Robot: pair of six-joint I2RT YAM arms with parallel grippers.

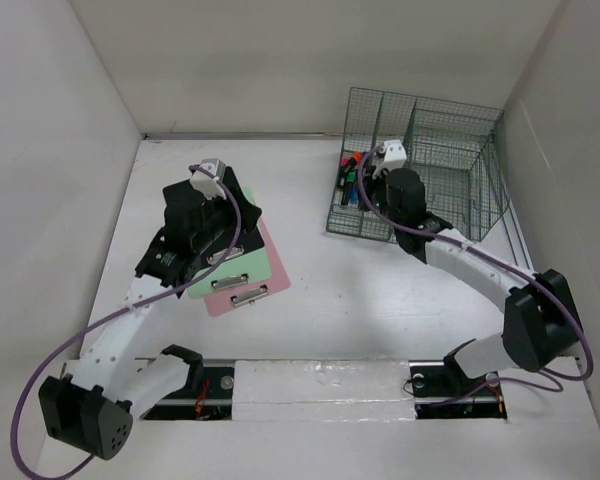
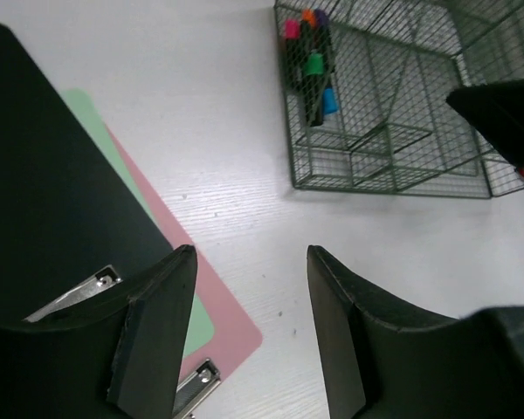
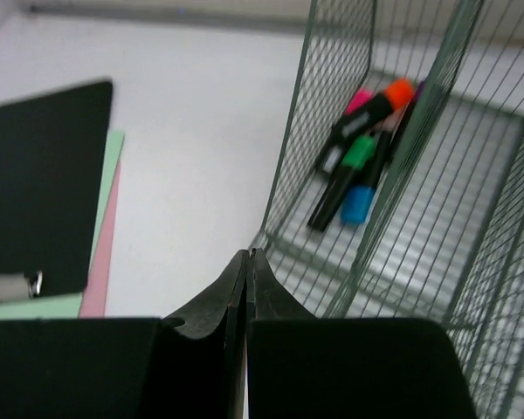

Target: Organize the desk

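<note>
The white desk [image 1: 360, 290] carries a stack of three clipboards at left centre: black [image 2: 44, 175] on top, green [image 1: 235, 262] under it, pink [image 1: 265, 275] at the bottom. My left gripper [image 2: 251, 262] is open and empty above the right edge of the stack. It shows in the top view [image 1: 220, 205] too. A green wire-mesh organizer [image 1: 450, 130] stands at the back right, with several coloured markers [image 1: 352, 175] in its front-left compartment. My right gripper [image 3: 247, 257] is shut and empty, above the left part of the organizer, near the markers [image 3: 358, 153].
White side walls [image 1: 60, 150] close in the desk on the left, back and right. The organizer's larger right compartments [image 2: 419, 87] hold nothing visible. My right arm [image 2: 506, 109] shows at the right edge of the left wrist view.
</note>
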